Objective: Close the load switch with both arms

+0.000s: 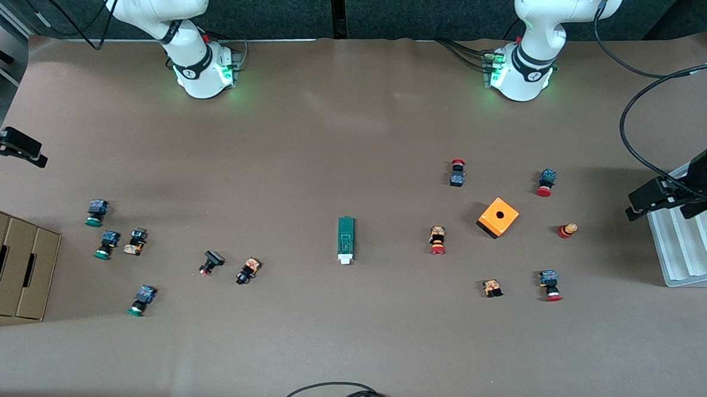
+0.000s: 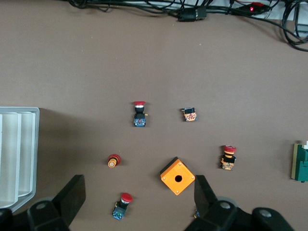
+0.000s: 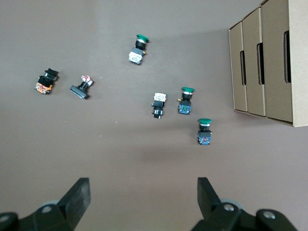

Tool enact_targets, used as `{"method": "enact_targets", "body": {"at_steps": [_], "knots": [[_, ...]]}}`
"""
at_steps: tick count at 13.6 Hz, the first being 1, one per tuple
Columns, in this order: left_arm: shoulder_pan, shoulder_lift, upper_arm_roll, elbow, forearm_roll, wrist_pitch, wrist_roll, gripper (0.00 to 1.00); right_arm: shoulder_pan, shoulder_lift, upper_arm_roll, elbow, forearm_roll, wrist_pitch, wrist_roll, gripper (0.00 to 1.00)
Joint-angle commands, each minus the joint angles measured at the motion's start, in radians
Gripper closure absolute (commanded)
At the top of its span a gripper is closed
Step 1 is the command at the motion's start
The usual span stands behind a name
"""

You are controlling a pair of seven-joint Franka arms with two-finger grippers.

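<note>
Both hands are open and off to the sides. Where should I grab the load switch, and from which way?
Probably straight down from above, across the narrow width of the load switch, at the dark-green body near mid-length. It lies flat with its white tab end toward the front camera and open table along both long sides, so fingers fit there. Keep the tab free.

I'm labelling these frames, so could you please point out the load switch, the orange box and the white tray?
load switch (image 1: pixel 346 239): front view, green body.
orange box (image 1: pixel 498 217): front view, top face beside the hole.
white tray (image 1: pixel 688 249): front view, ridged surface.
</note>
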Motion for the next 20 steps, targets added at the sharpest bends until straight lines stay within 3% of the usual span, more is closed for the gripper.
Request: {"method": "enact_targets", "body": {"at_steps": [1,14,20], "knots": [[0.013,0.013,0.001,0.011,-0.024,-0.026,0.034,0.0,-0.006,0.009,0.003,0.019,0.0,0.014,-0.011,0.01],[0.004,0.022,-0.004,0.02,-0.018,-0.032,0.054,0.0,-0.009,0.009,0.003,0.019,0.001,0.023,-0.049,0.01],[0.002,0.014,-0.004,0.026,0.004,-0.096,0.106,0.0,-0.004,0.012,0.003,0.019,0.003,0.024,-0.073,0.01]]}}
